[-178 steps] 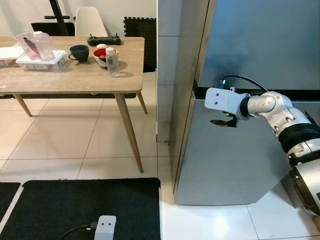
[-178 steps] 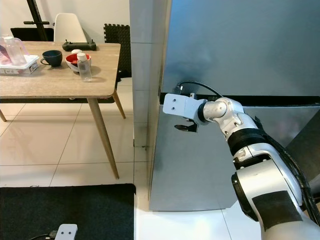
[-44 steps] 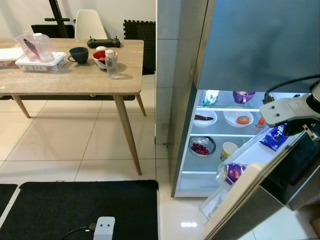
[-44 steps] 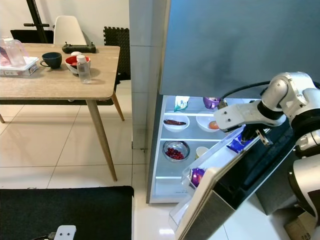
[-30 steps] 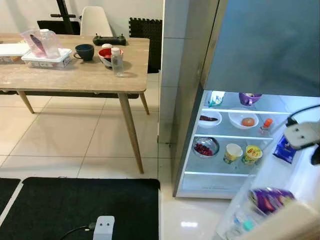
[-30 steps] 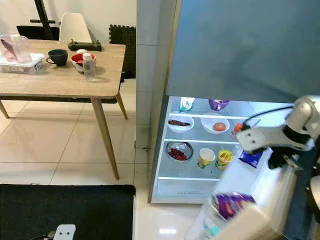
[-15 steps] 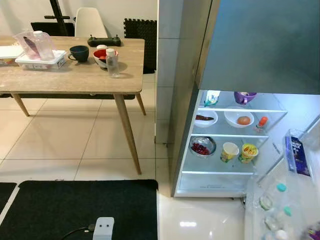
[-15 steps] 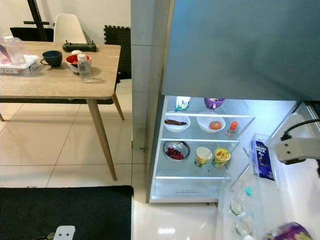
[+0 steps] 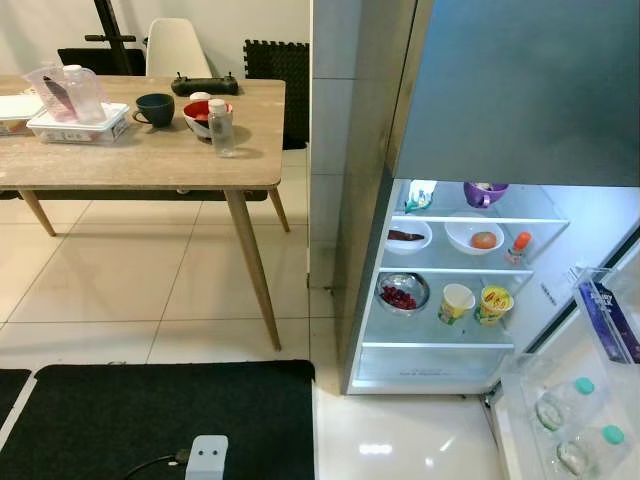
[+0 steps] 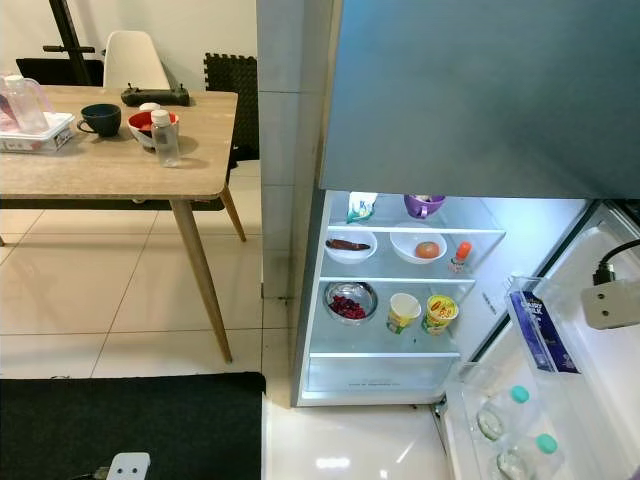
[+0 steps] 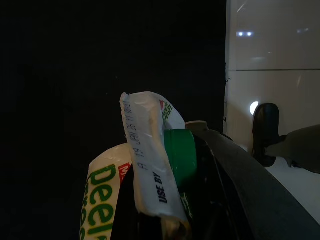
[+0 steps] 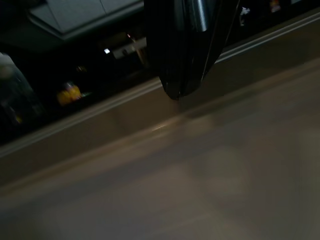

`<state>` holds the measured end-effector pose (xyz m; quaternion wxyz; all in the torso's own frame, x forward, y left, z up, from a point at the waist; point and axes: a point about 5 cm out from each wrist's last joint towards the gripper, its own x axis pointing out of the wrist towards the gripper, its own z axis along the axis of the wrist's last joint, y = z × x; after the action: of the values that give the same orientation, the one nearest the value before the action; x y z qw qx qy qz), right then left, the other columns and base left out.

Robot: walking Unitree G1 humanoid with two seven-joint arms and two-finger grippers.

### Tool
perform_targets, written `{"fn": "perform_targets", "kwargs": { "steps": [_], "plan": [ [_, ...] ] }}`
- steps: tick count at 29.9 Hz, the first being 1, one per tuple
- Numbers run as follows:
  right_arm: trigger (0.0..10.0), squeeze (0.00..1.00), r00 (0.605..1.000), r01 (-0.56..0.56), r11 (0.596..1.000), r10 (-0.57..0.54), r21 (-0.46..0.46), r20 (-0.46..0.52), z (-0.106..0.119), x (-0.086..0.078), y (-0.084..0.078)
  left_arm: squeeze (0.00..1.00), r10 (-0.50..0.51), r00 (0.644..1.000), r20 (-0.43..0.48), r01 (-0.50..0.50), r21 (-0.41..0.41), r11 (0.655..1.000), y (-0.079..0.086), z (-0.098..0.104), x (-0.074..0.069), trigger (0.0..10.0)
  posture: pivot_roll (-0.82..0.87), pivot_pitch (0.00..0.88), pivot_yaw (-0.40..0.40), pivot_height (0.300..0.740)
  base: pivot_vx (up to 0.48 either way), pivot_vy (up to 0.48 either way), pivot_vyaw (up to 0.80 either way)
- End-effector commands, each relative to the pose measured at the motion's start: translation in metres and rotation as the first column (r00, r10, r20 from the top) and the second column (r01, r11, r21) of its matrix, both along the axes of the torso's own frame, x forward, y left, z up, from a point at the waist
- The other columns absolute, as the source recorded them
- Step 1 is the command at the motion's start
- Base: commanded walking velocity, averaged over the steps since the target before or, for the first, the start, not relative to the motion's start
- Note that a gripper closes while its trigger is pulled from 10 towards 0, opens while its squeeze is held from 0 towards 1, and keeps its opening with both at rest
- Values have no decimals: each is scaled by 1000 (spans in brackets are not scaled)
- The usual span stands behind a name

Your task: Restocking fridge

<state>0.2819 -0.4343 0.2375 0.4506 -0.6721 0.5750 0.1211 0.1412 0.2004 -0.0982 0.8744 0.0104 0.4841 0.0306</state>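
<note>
Right now the fridge (image 10: pixel 330 300) lower door (image 10: pixel 590 400) is swung wide, interior lit. Left tool (image 11: pixel 200 165) is clenched on a juice carton (image 11: pixel 150 165): white gable top, green screw cap, green lettering, gripped between the black fingers (image 11: pixel 250 185), with dark surroundings and pale glossy floor off to one side. Right tool (image 12: pixel 182 55): black fingers pressed together, nothing between them, tips just above a blurred brownish surface; its wrist housing (image 10: pixel 612 303) sits against the door's inner edge, just beside the blue carton (image 10: pixel 540 330) in the door bin. Teal-capped bottles (image 10: pixel 495 420) lie in the bin below that.

Fridge shelves, well apart from both tools: white bowl with an orange fruit (image 10: pixel 428 249), small dish (image 10: pixel 346 245), purple cup (image 10: pixel 424 205), metal bowl of red berries (image 10: pixel 350 303), two cups (image 10: pixel 404 312).

Bench (image 9: pixel 150 160) off to the left carries a clear bottle (image 9: pixel 220 125), red bowl (image 9: pixel 200 110), dark cup (image 9: pixel 156 107), and tray with a jug (image 9: pixel 75 110).
</note>
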Motion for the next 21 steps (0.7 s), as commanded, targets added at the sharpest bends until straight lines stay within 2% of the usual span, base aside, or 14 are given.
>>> {"fn": "perform_targets", "kwargs": {
  "steps": [1, 6, 7, 8, 9, 11, 12, 13, 14, 16, 17, 19, 20, 21],
  "plan": [
    [10000, 0, 999, 0, 999, 2, -49, 32, 0, -4, -7, 0, -2, 999, -33, 1, -20, 1000, -5, -4, -9, 10000, -103, 0, -92, 740, 0, 0, 0],
    [10000, 0, 999, -13, 999, 15, -41, 38, -4, -3, -5, 0, -1, 999, -33, 1, -18, 1000, -5, -4, -9, 10000, -98, 0, -94, 740, 0, 0, 0],
    [10000, 0, 998, -34, 996, 29, 78, 55, -15, 5, 7, 0, -1, 999, -32, 1, -16, 1000, -4, -4, -8, 10000, -96, 0, -93, 740, 0, 0, 0],
    [10000, 0, 996, -57, 975, 42, 215, 76, -25, 12, 21, 0, -2, 1000, -31, 1, -14, 1000, -3, -4, -8, 10000, -96, 0, -93, 740, 0, 0, 0],
    [10000, 0, 996, -57, 975, 42, 215, 76, -25, 12, 21, 0, -2, 1000, -31, 1, -14, 1000, -3, -4, -8, 10000, -96, 0, -93, 740, 0, 0, 0],
    [10000, 0, 990, -134, 846, 97, 516, 98, -38, 31, 59, 0, -4, 1000, -30, 4, -11, 1000, -3, -3, -8, 10000, -96, 0, -89, 740, 0, 0, 0],
    [10000, 0, 990, -134, 846, 97, 516, 98, -38, 31, 59, 0, -4, 1000, -30, 4, -11, 1000, -3, -3, -8, 10000, -96, 0, -89, 740, 0, 0, 0],
    [10000, 0, 985, -170, 779, 139, 604, 98, -40, 36, 75, 0, -5, 1000, -29, 5, -11, 1000, -3, -3, -7, 10000, -96, 0, -89, 740, 0, 0, 0],
    [10000, 0, 985, -170, 779, 139, 604, 98, -40, 36, 75, 0, -5, 1000, -29, 5, -11, 1000, -3, -3, -7, 10000, -96, 0, -89, 740, 0, 0, 0],
    [10000, 0, 970, -222, 639, 222, 737, 100, -44, 46, 103, 0, -5, 1000, -28, 5, -11, 1000, -3, -3, -7, 10000, -96, 0, -89, 740, 0, 0, 0],
    [10000, 0, 970, -222, 639, 222, 737, 100, -44, 46, 103, 0, -5, 1000, -28, 5, -11, 1000, -3, -3, -7, 10000, -96, 0, -89, 740, 0, 0, 0],
    [10000, 0, 948, -249, 521, 303, 817, 95, -48, 50, 127, 0, -4, 1000, -27, 4, -13, 1000, -3, -3, -7, 10000, -88, 0, -89, 740, 0, 0, 0],
    [10000, 0, 948, -249, 521, 303, 817, 95, -48, 50, 127, 0, -4, 1000, -27, 4, -13, 1000, -3, -3, -7, 10000, -88, 0, -89, 740, 0, 0, 0],
    [10000, 0, 940, -247, 481, 331, 841, 87, -51, 51, 134, 0, -4, 1000, -27, 3, -13, 1000, -3, -3, -7, 10000, -88, 0, -89, 740, 0, 0, 0]
  ]
}}
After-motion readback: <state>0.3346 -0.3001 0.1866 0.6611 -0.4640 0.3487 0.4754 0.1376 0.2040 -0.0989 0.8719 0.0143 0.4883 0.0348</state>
